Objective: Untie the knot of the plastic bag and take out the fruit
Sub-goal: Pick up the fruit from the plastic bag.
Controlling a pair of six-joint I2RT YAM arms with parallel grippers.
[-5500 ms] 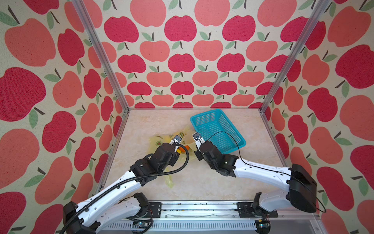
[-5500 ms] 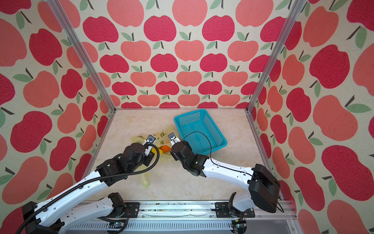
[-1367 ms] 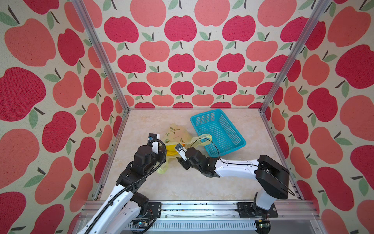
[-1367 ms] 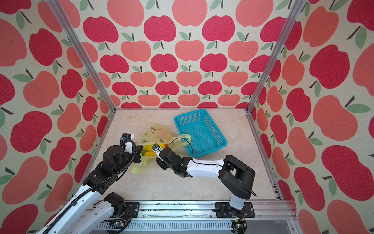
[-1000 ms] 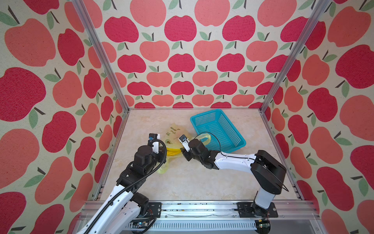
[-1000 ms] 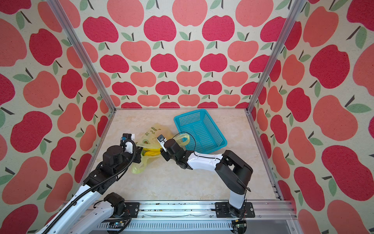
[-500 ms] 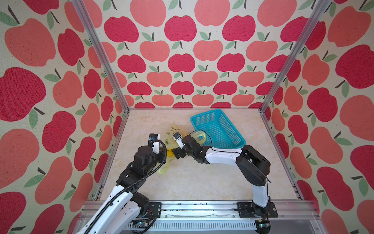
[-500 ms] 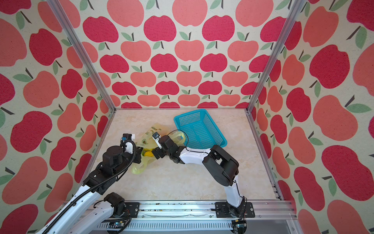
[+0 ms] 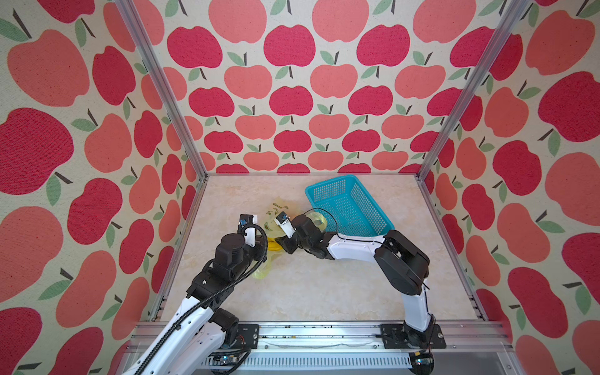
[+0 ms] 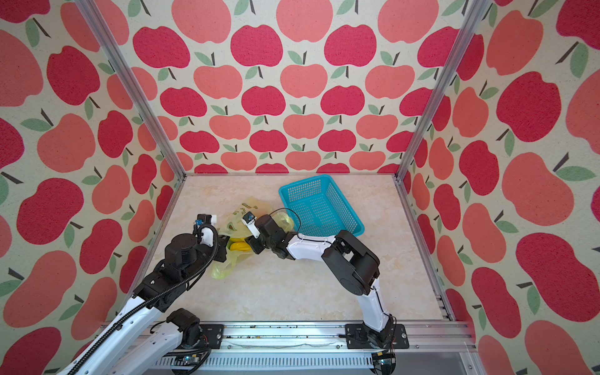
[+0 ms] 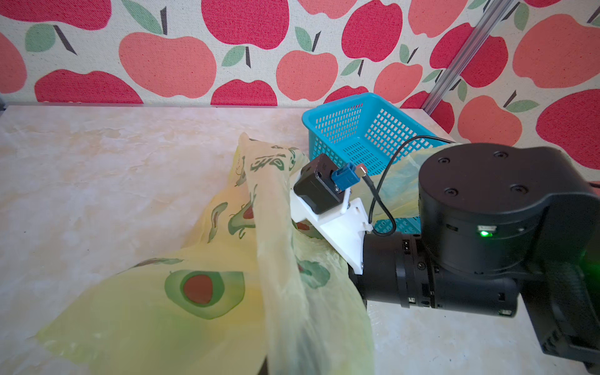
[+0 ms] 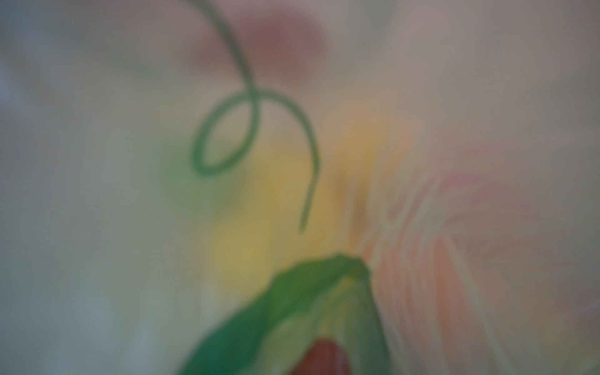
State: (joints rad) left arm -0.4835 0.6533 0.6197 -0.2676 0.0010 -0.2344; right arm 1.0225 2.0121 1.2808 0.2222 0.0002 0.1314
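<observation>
The plastic bag (image 10: pixel 242 207), a pale-yellow see-through film printed with green avocado halves, lies crumpled on the tabletop (image 9: pixel 308 292) just left of the turquoise basket (image 9: pixel 331 190). Its long axis slants away from the basket's near-left corner. A yellow fruit (image 10: pixel 238 246) shows through the film at the end farther from the basket. The left pincer (image 10: pixel 225 247) is closed on a raised band of the bag. The right pincer (image 10: pixel 252 244) sits against the film beside the fruit, and whether it is open cannot be told.

Left fingers (image 10: pixel 223 249) pinched shut, right arm (image 10: pixel 305 248) extended.
</observation>
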